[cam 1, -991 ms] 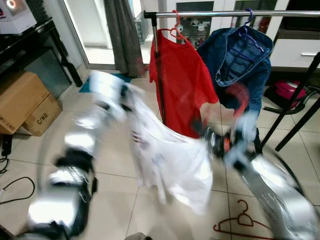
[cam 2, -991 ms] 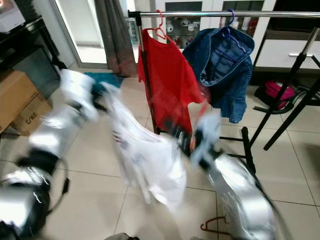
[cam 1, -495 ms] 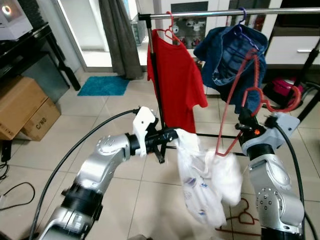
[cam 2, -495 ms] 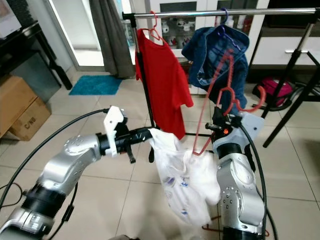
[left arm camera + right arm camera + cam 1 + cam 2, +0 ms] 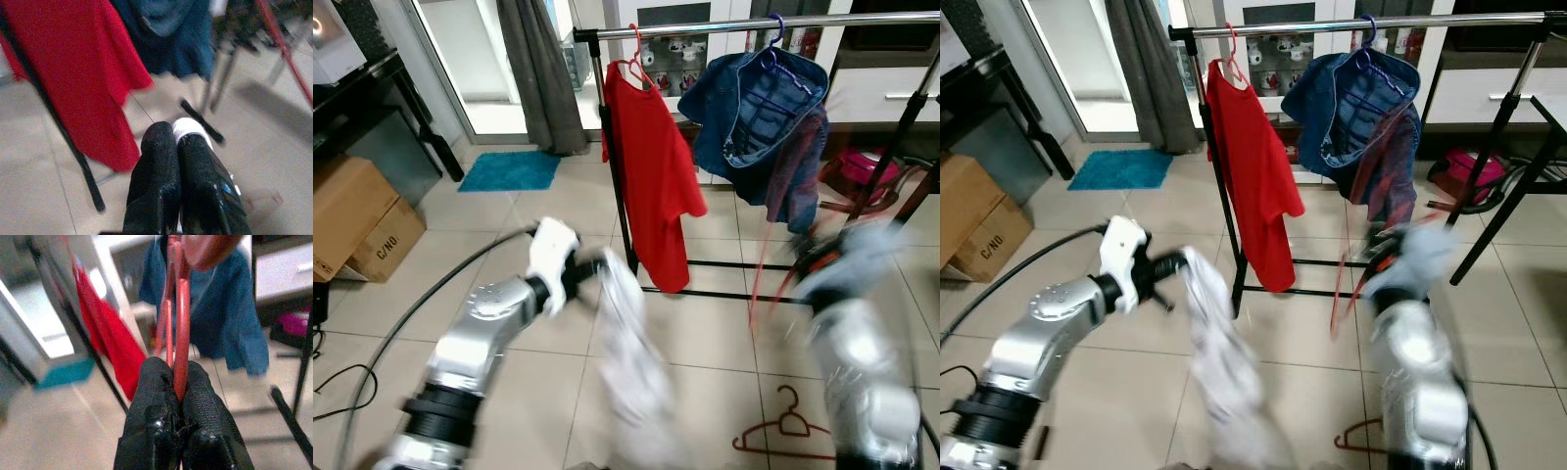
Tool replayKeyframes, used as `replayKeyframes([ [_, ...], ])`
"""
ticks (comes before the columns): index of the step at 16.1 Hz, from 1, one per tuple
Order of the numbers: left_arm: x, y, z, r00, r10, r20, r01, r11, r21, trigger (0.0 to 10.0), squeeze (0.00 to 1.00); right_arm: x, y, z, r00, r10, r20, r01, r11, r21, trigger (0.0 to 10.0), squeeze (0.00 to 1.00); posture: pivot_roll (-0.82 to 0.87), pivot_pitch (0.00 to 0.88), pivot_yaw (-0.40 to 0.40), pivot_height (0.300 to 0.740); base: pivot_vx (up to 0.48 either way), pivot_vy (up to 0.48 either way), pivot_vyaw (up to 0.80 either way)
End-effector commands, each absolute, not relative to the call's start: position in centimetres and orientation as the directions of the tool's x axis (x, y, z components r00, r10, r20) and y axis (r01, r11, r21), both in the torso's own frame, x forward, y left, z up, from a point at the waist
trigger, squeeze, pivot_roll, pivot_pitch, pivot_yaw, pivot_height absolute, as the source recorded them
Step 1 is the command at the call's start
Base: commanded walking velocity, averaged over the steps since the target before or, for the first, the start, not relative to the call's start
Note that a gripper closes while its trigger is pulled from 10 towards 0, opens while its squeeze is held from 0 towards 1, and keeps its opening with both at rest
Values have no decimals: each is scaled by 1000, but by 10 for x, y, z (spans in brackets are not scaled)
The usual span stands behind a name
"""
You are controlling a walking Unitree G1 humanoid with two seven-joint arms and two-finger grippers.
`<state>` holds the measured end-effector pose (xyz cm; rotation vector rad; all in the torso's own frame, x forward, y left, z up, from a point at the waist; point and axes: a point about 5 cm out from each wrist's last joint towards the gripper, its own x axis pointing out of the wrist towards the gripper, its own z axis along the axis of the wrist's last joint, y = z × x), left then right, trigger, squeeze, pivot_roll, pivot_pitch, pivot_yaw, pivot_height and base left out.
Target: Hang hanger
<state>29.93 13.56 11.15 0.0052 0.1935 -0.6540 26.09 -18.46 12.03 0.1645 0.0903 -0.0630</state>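
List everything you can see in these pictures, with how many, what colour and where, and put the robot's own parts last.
Clothes rail: one, silver bar on black legs, ahead.
T-shirt: one, red, hanging on a red hanger at the rail's left end.
Denim jacket: one, blue, hanging on the rail, right of the T-shirt.
White garment: one, white, blurred, dangling from the left gripper.
Held hanger: one, red, in the right gripper.
Floor hanger: one, red, on the tiles, lower right.
Cardboard boxes: two, brown, far left.
Mat: one, teal, by the curtain.
Curtain: one, grey, back left.
Left gripper: shut on the white garment.
Right gripper: shut on the held hanger.
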Motion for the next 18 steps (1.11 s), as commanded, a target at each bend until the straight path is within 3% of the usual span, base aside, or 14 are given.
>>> replayKeyframes([
  [1, 300, 139, 120, 817, -562, -126, 563, 826, -36, 10000, 0, 257, -184, 119, 992, -79, -103, 90, 990, 111, 10000, 0, -161, 0, 125, 740, 0, 0, -800],
  [4, 296, 120, 115, 829, -552, -89, 554, 832, 2, 10000, 0, 245, -182, 124, 995, -78, -68, 87, 984, 155, 10000, 0, -176, 0, 126, 740, 0, 0, -800],
  [6, 292, 111, 116, 843, -538, -3, 538, 843, -3, 10000, 0, 244, -179, 127, 987, -162, 3, 161, 981, 107, 10000, 0, -179, 0, 119, 740, 0, 0, -800],
  [8, 289, 106, 120, 848, -527, 57, 529, 848, -21, 10000, 0, 241, -174, 126, 993, -115, 13, 110, 976, 186, 10000, 0, -177, 0, 113, 740, 0, 0, -800],
  [10, 295, 111, 117, 890, -457, 2, 457, 889, -14, 10000, 0, 239, -177, 126, 990, -139, 19, 132, 970, 204, 10000, 0, -194, 0, 123, 740, 0, 0, -800],
  [11, 297, 110, 113, 872, -485, -71, 485, 874, -13, 10000, 0, 238, -177, 121, 989, -150, -17, 150, 970, 189, 10000, 0, -198, 0, 123, 740, 0, 0, -800],
  [18, 293, 117, 118, 878, -479, -8, 479, 878, -11, 10000, 0, 232, -174, 111, 986, -62, -153, 76, 993, 88, 10000, 0, -197, 0, 112, 740, 0, 0, -800],
])
